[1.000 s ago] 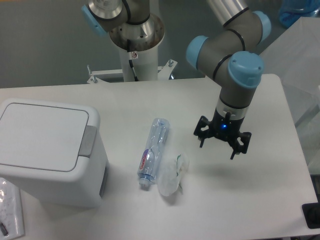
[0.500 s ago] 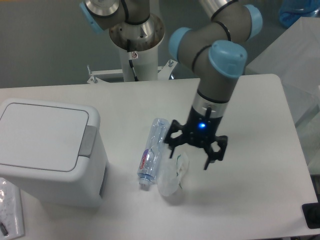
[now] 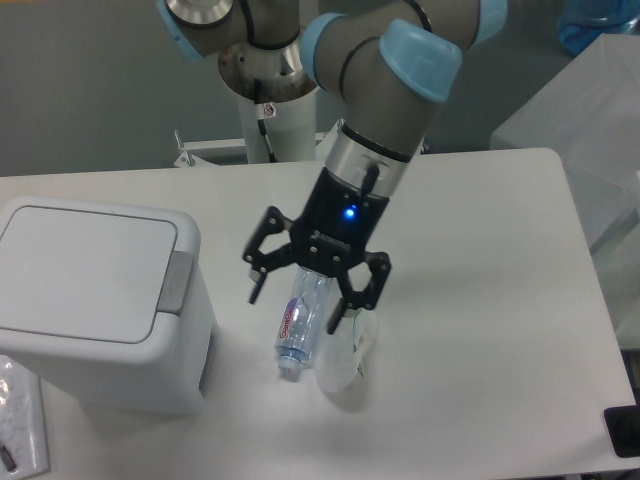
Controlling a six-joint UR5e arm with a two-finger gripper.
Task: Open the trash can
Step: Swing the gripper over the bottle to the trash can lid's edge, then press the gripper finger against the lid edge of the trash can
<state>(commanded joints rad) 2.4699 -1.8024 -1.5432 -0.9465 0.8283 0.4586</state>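
The trash can (image 3: 95, 300) is a white boxy bin at the left of the table, its flat lid down and a grey push-button tab (image 3: 177, 282) on its right edge. My gripper (image 3: 298, 308) hangs open in mid-table, to the right of the bin and apart from it, its black fingers spread above a clear plastic bottle (image 3: 302, 320). Nothing is held between the fingers.
A crumpled clear plastic bag (image 3: 345, 355) lies just right of the bottle. A packet with printed marks (image 3: 20, 425) sits at the front left corner below the bin. The arm's base column (image 3: 270, 110) stands behind the table's far edge.
My gripper has travelled left across the table, from the right side to above the bottle, closer to the bin. It stays open. The bin, bottle and bag have not moved.
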